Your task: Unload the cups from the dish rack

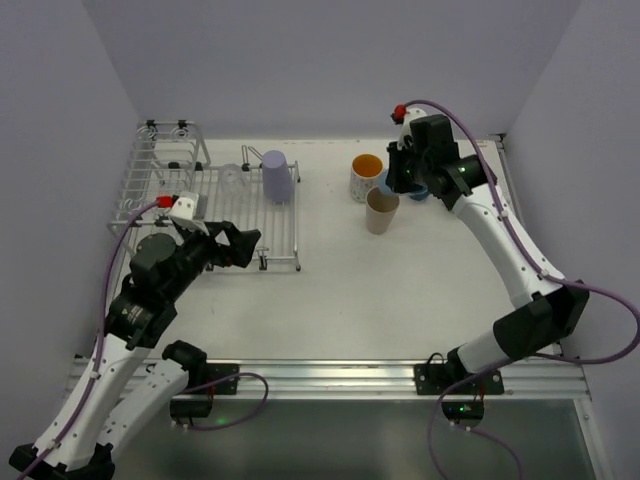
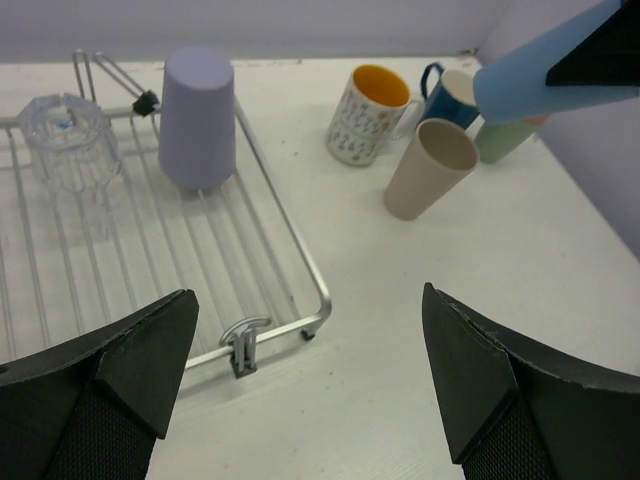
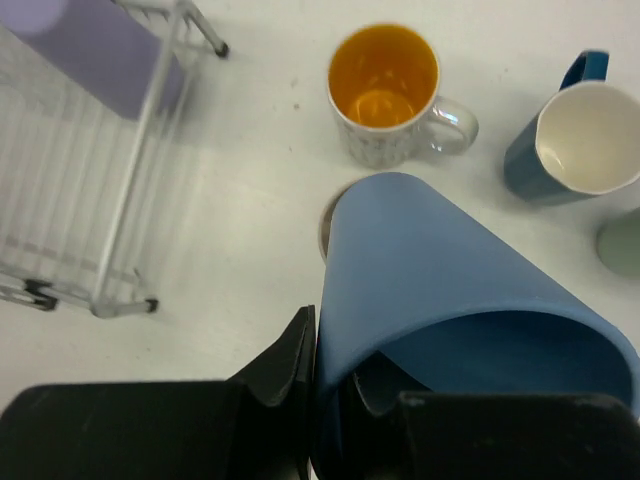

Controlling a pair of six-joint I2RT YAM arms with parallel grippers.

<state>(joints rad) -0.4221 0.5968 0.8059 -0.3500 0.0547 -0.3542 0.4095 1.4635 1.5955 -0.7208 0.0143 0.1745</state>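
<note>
We see the right gripper point(image 3: 330, 365) clamped on the rim of a light blue cup point(image 3: 450, 290), one finger inside the mouth and one outside. The cup hangs tilted above the table point(image 1: 400, 300), at the far right of the scene. It is right over a beige cup point(image 2: 432, 168) and hides most of it in the right wrist view.

The beige cup stands mouth up on the table. Just beyond it, on its left, is a white patterned mug with an orange inside point(image 2: 370, 112). A dark blue mug with a white inside point(image 2: 455, 95) stands to the right of that one. A mint cup point(image 2: 505, 140) is near the dark blue mug, mostly hidden behind the held cup.

The dish rack point(image 1: 270, 225) lies on the left of the table, with its taller basket part at the far left corner. A lilac cup point(image 2: 197, 115) stands upside down on the flat grid, close to the rack's right rail at the far end. A clear glass point(image 2: 65, 140) is upside down just left of it.

The left gripper point(image 2: 308, 330) hovers over the rack's near right corner, its fingers wide apart and holding nothing.
</note>
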